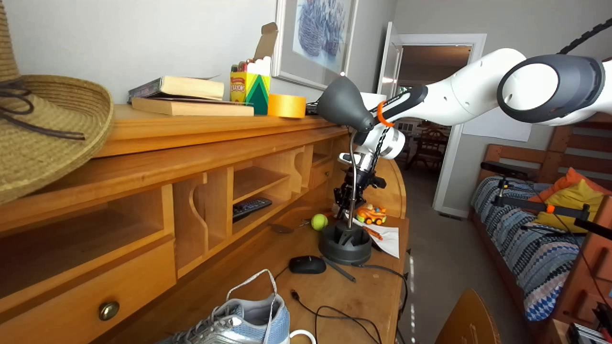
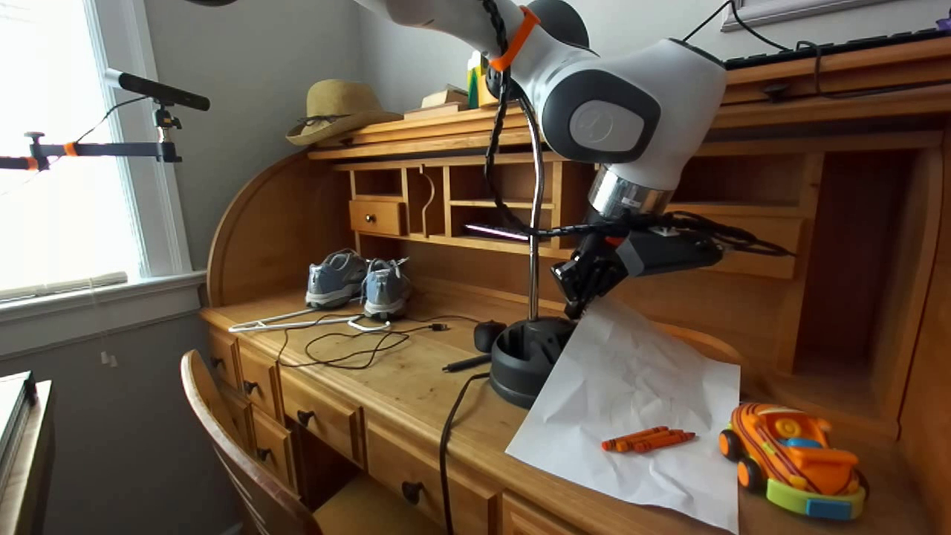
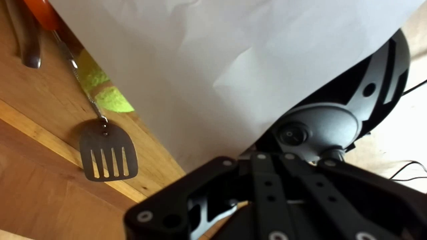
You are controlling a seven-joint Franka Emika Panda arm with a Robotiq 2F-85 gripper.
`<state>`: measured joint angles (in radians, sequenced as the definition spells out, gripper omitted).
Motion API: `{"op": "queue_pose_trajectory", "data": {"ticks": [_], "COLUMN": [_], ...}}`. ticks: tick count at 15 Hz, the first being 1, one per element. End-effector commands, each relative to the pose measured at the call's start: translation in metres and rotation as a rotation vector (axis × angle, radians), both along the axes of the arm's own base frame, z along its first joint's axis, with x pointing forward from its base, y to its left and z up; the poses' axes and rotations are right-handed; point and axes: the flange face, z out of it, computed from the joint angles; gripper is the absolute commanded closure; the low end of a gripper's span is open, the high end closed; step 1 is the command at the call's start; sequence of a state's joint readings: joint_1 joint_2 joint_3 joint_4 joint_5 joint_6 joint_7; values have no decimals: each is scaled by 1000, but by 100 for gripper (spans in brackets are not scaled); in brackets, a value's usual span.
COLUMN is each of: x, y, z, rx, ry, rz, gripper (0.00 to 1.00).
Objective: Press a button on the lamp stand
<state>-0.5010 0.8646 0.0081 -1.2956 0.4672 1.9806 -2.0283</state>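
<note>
The dark grey lamp has a shade point(image 1: 342, 102) on a thin metal pole. Its round base point(image 1: 345, 246) stands on the desk and also shows in an exterior view point(image 2: 524, 364). In the wrist view the base point(image 3: 338, 125) carries a round black rocker button point(image 3: 293, 134) marked with a circle and a line. My gripper point(image 3: 276, 156) points down with its fingers together, just beside the button; the fingertips are hidden behind the links. In an exterior view the gripper point(image 2: 573, 306) is at the base's back edge, close to the pole; contact cannot be told.
White paper point(image 2: 631, 386) with orange crayons point(image 2: 648, 439) overlaps the base; its raised corner is near the gripper. A toy car point(image 2: 795, 461), tennis ball point(image 1: 319, 221), spatula point(image 3: 108, 150), mouse point(image 1: 307, 264), shoes point(image 2: 386, 290) and cables surround the lamp. Cubbies point(image 1: 260, 179) rise behind.
</note>
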Motion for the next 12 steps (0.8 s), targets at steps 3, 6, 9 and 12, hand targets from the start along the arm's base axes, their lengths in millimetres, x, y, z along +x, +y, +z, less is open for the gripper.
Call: {"op": "queue_pose_trajectory", "data": {"ticks": [3, 6, 9, 12], "x": [-11, -19, -26, -30], "y": [-1, -4, -5, -3], "z": [8, 14, 16, 15], "rx": [30, 59, 95, 118], "ry": [-9, 2, 24, 47], "rz": [-30, -41, -20, -4], "gripper": [100, 100, 100, 100]}}
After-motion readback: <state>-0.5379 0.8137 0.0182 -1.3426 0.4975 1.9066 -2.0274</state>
